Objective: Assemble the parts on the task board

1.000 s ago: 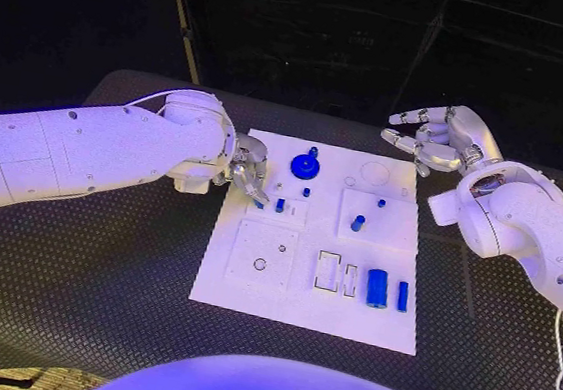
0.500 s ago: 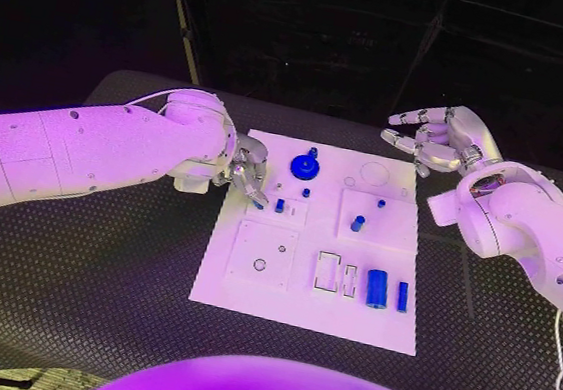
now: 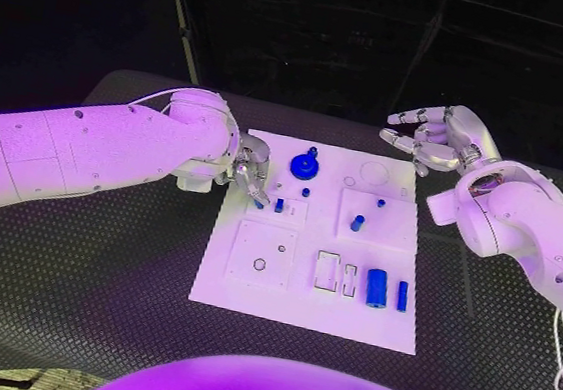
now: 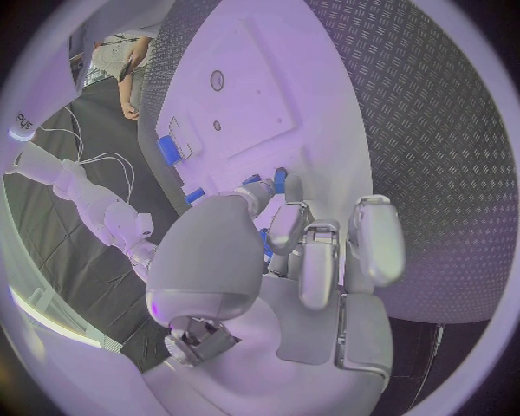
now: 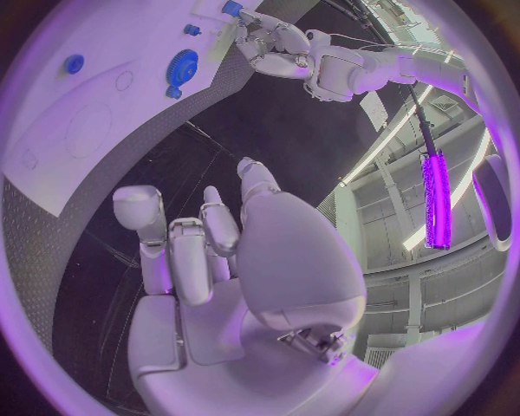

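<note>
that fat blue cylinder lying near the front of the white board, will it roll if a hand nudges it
Probably yes: the blue cylinder lies on its side on the flat task board, so a sideways push would likely roll it. It looks smooth and rigid, perhaps slippery for metal fingers. The thinner blue pin beside it might stop it.

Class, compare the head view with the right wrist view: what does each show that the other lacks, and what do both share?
Head view alone: the blue cylinder and slim blue bar at the near end of the white board, and the black table.

Right wrist view alone: the palm side of the right hand, fingers apart and holding nothing.

Both: the board, the blue gear at its far end, and the left hand at the board's edge.
</note>
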